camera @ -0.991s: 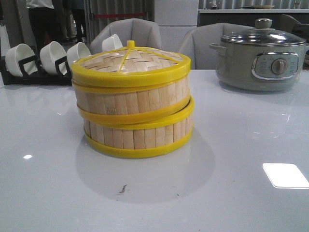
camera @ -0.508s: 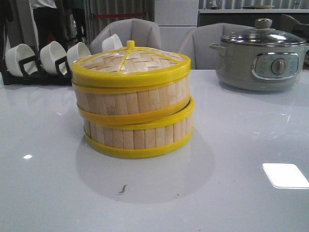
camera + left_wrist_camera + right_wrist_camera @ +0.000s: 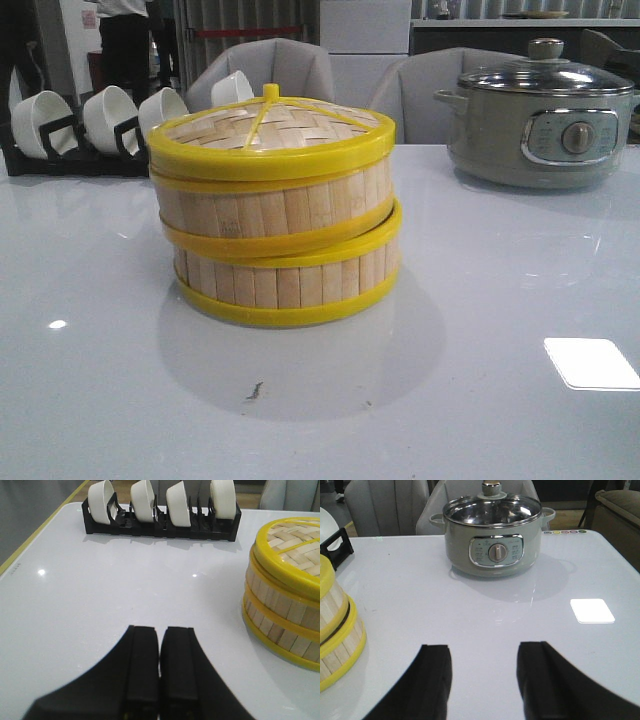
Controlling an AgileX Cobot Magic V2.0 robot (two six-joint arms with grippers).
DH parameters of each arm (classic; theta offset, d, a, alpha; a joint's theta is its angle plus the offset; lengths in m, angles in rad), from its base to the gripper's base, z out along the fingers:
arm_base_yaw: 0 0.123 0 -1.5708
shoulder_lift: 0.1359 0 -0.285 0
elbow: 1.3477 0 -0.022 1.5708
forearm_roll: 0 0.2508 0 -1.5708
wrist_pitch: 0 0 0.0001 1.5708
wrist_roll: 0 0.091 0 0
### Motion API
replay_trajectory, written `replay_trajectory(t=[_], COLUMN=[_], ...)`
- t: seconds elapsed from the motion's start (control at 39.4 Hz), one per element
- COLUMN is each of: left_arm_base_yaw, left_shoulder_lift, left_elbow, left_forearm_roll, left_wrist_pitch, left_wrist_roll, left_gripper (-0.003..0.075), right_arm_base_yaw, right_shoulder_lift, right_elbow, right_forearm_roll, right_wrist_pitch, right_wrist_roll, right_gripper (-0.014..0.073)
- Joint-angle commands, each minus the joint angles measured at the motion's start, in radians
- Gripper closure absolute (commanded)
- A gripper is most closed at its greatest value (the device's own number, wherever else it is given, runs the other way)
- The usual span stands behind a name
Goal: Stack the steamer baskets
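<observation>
White table [image 3: 520, 420]: steamer baskets [image 3: 275, 215] apparently stacked.

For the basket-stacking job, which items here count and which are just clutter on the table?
Job items:
- upper pale bamboo-slat steamer basket with yellow rims, stacked on the lower
- lower matching steamer basket
- flat woven bamboo lid with yellow rim, on top

Just lying about:
- grey-green electric pot with glass lid
- black rack of white bowls
- white glossy table
</observation>
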Motion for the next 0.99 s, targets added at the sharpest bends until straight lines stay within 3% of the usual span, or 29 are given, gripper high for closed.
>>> replay_trajectory(t=[0.0, 0.41, 0.51, 0.64, 0.97], left_arm_base_yaw=[0.002, 0.002, 0.002, 0.002, 0.002], left_shoulder_lift=[0.004, 0.004, 0.004, 0.004, 0.004], left_elbow=[-0.030, -0.030, -0.030, -0.030, -0.030], left_forearm_roll=[0.001, 0.001, 0.001, 0.001, 0.001], left_wrist_pitch=[-0.085, -0.085, -0.085, -0.085, -0.085], left_wrist_roll=[-0.008, -0.008, -0.008, -0.008, -0.008], left_gripper=[0.0636, 0.0636, 0.0636, 0.0636, 0.0636], right_arm_base_yaw=[-0.005, -0.005, -0.005, -0.005, -0.005], right_shoulder_lift=[-0.044, -0.182, -0.182, -0.182, -0.182], right_elbow=[0.009, 0.076, 0.076, 0.076, 0.076], right_forearm_roll=[-0.005, -0.005, -0.005, -0.005, -0.005], right_wrist_pitch=[-0.094, -0.090, -0.090, -0.090, -0.091], right_wrist_roll=[-0.006, -0.006, -0.006, -0.006, -0.009], right_gripper=[0.0172, 0.0195, 0.0304, 0.0553, 0.0543])
